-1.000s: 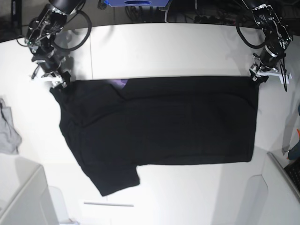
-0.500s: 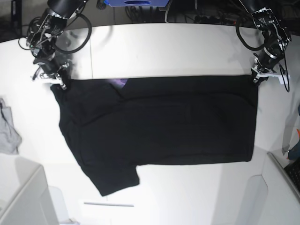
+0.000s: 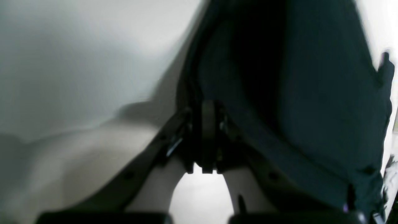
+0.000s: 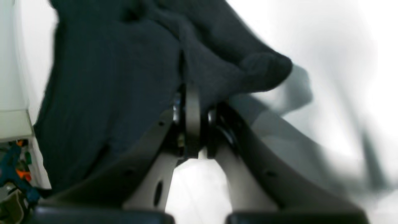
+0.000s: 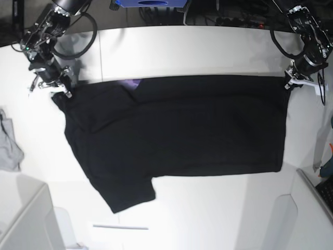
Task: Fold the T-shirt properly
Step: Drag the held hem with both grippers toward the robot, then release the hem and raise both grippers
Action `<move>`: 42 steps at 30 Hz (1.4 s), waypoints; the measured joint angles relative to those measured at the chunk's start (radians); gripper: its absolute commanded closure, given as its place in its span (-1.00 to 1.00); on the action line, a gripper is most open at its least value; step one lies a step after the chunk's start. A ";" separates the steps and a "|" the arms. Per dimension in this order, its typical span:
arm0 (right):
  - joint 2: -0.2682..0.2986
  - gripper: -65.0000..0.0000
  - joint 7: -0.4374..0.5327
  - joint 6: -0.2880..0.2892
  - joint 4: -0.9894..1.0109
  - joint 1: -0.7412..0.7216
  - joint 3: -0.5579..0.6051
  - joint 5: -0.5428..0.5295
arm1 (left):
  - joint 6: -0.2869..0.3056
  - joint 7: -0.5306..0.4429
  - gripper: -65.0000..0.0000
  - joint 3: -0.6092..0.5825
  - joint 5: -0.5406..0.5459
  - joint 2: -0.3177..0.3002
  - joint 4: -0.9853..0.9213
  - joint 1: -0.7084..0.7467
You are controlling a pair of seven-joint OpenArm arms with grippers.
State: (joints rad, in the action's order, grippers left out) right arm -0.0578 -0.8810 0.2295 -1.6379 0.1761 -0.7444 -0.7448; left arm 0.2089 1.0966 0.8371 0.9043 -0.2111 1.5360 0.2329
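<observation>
The black T-shirt (image 5: 177, 130) is spread flat on the white table (image 5: 197, 49), folded along its far edge, with a bit of purple print (image 5: 131, 83) showing near the fold. My left gripper (image 5: 289, 83) is shut on the shirt's far right corner; in the left wrist view the jaws (image 3: 206, 140) pinch dark cloth (image 3: 311, 93). My right gripper (image 5: 61, 92) is shut on the far left corner; in the right wrist view the jaws (image 4: 191, 121) clamp a bunched fold of cloth (image 4: 124, 77).
A small light-grey cloth (image 5: 8, 143) lies at the table's left edge. A white box (image 5: 23, 219) stands at the front left and a white pen-like stick (image 5: 119, 227) lies near the front edge. Clutter sits beyond the table's right edge (image 5: 325, 172).
Both grippers have moved toward the far side of the table, pulling the shirt's far edge with them. The whole shirt has slid a little away from the front edge.
</observation>
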 measured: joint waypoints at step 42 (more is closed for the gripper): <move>-0.067 1.00 -0.039 -0.020 -0.187 0.360 -0.002 -0.006 | 0.008 0.067 1.00 0.056 -0.007 -0.009 0.108 0.267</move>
State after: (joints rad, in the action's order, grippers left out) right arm -0.1246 -0.9195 0.2096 -1.8252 0.5362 -0.7460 -0.7509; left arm 0.2173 1.1637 0.8936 0.8970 -0.2203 1.6436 0.5003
